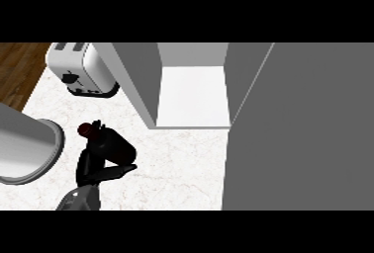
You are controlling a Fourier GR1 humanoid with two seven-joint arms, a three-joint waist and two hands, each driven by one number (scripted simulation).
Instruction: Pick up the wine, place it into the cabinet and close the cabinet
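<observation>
The counter [175,163] is lit evenly and brightly. Inside the cabinet [140,81] the shelf [191,96] is shown brightest, almost pure white, while the side wall and the open door [306,128] are left in flat mid-grey. Soft highlights are seen on the toaster [76,66]. The left hand [91,168] and the wine [110,143] are shown as one dark mass

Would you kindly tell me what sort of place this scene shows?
Most likely a kitchen: a toaster stands on a pale marbled counter beside an open cabinet, and the left hand holds a wine bottle.
</observation>
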